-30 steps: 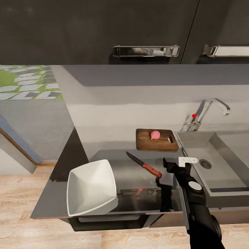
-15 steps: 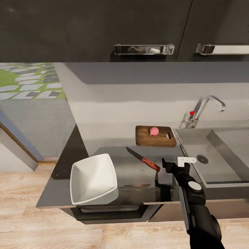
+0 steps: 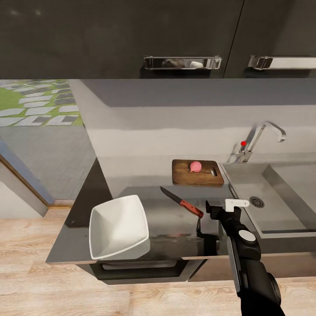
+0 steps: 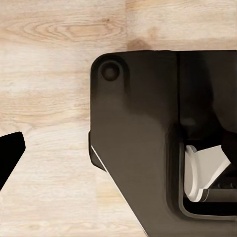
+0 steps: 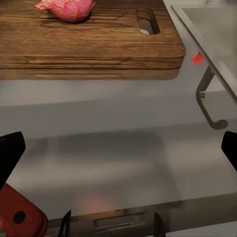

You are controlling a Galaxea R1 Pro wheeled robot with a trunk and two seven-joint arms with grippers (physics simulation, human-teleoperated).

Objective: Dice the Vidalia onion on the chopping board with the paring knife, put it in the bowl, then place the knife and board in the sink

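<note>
Lying on the chopping board [image 3: 196,173] is one Vidalia onion [image 3: 195,166], pinkish and whole, near the board's back edge; the right wrist view shows it [image 5: 66,8] on the dark wood [image 5: 89,47] beside the slot-shaped handle hole. The board is on the countertop [image 3: 131,193], with its short end next to the sink [image 3: 245,184], and the onion is out of the basin.

One paring knife [image 3: 181,202] lies flat on the counter in front of the board, apart from it; its handle here is red with a dark blade, and the blade points away from the robot and to the left. The right gripper [image 3: 219,208] hovers just beside the end of the handle. In the right wrist view the two fingertips [image 5: 11,150] stand wide apart at the edges of the picture, the red handle [image 5: 19,215] is close to one of them, and nothing is between them. Whether a finger touches the handle, I cannot tell.

One white bowl [image 3: 117,228] sits at the front edge of the counter, well to the left of the knife, and it is empty.

One tap [image 3: 263,136] with a red knob stands behind the sink. In the left wrist view one dark fingertip [image 4: 10,150] shows over the wood floor [image 4: 54,59], next to the robot's black base [image 4: 143,148]; how far the left gripper is open I cannot tell.
</note>
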